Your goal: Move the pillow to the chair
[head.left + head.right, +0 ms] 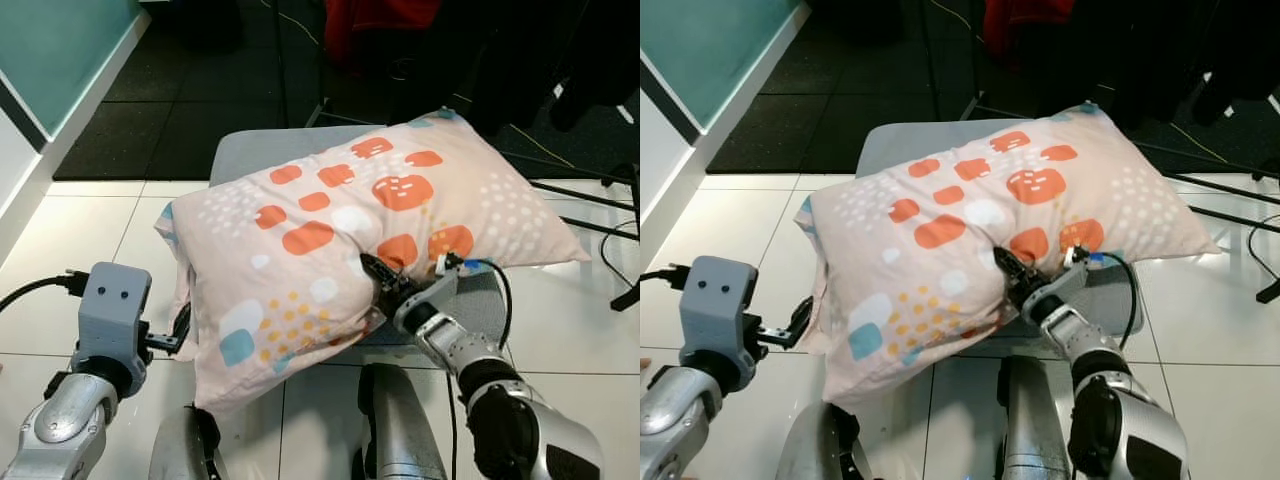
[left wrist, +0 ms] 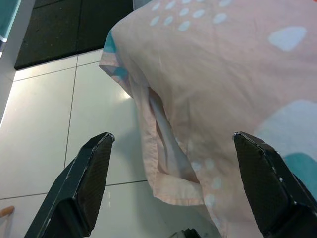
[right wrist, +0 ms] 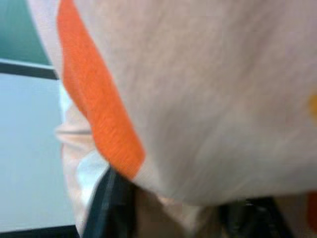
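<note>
A pale pink pillow (image 1: 350,220) with orange and white patches lies across the grey chair seat (image 1: 240,150), its near end hanging over the seat's front edge. My right gripper (image 1: 378,278) presses into the pillow's front side and is shut on a fold of the fabric; in the right wrist view the cloth (image 3: 198,99) bunches between the dark fingers (image 3: 114,208). My left gripper (image 1: 180,335) is at the pillow's left edge, low down. In the left wrist view its fingers (image 2: 84,183) stand wide open, with the pillow's hem (image 2: 163,148) hanging between them, untouched.
White tiles (image 1: 90,240) lie under and around the chair, with a black mat (image 1: 170,90) beyond it. Cables and stand legs (image 1: 590,200) run along the right. A teal wall panel (image 1: 60,40) is at the far left. My own legs (image 1: 395,420) are below.
</note>
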You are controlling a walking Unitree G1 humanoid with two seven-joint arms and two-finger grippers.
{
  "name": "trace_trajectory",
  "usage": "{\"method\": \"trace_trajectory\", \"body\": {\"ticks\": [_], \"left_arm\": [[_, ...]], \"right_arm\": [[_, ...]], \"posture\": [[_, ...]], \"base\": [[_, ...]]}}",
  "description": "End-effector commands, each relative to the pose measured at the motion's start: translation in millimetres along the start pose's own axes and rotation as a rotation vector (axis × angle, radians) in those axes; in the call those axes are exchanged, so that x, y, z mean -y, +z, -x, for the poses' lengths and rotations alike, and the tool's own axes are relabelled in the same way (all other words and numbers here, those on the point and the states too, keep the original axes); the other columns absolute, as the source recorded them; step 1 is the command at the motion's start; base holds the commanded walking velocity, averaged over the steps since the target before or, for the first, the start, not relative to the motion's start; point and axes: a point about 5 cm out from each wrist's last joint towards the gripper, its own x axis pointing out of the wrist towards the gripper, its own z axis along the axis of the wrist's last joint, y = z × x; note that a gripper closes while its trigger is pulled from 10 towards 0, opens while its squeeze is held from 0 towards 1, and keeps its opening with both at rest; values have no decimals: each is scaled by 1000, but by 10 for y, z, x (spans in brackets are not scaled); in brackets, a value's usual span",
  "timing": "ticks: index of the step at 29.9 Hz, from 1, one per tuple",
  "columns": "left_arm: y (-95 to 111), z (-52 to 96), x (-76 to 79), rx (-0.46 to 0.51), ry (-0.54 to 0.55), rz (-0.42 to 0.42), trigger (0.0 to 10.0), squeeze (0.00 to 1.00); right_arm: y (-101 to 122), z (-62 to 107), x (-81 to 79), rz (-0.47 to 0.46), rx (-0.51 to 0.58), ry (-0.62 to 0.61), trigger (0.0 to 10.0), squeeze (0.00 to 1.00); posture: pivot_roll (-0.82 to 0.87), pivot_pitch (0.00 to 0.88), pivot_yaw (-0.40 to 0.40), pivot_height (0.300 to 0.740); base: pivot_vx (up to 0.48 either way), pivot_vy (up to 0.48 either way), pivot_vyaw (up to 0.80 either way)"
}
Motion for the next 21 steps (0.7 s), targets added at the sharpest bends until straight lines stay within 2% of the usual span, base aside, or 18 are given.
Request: {"method": "trace_trajectory", "body": {"ticks": [1,5,6,12,15,16,18,20,21], "left_arm": [[-27,28,-57,-23,13,-23,10000,0],[-29,21,-56,-23,13,-24,10000,0],[-36,13,-51,-23,11,-24,10000,0],[-42,-43,-1,-11,-4,-17,10000,0],[-40,-49,3,-8,-4,-15,10000,0],[-67,-88,30,-5,0,1,10000,0],[-95,-135,46,-3,-1,19,10000,0],[-95,-135,46,-3,-1,19,10000,0],[-102,-161,50,-3,-4,25,10000,0]], "right_arm": [[-42,-57,-63,9,-18,35,0,0],[-4,-65,-86,14,-3,49,0,0],[80,-82,-148,38,20,87,0,0],[261,-127,-289,99,75,149,0,0],[282,-132,-304,105,83,154,0,0],[296,-174,-411,167,57,216,0,0],[297,-232,-559,233,30,294,0,0],[297,-232,-559,233,30,294,0,0],[298,-256,-633,262,22,330,0,0]], "posture": [[16,299,35,431],[13,297,36,431],[3,274,36,431],[-25,238,39,431],[-25,238,39,431],[-81,192,48,431],[-113,177,70,431],[-113,177,70,431],[-119,176,74,431]], "base": [[0,0,0],[0,0,0],[0,0,0],[0,0,0],[0,0,0],[0,0,0],[0,0,0],[0,0,0],[0,0,0]]}}
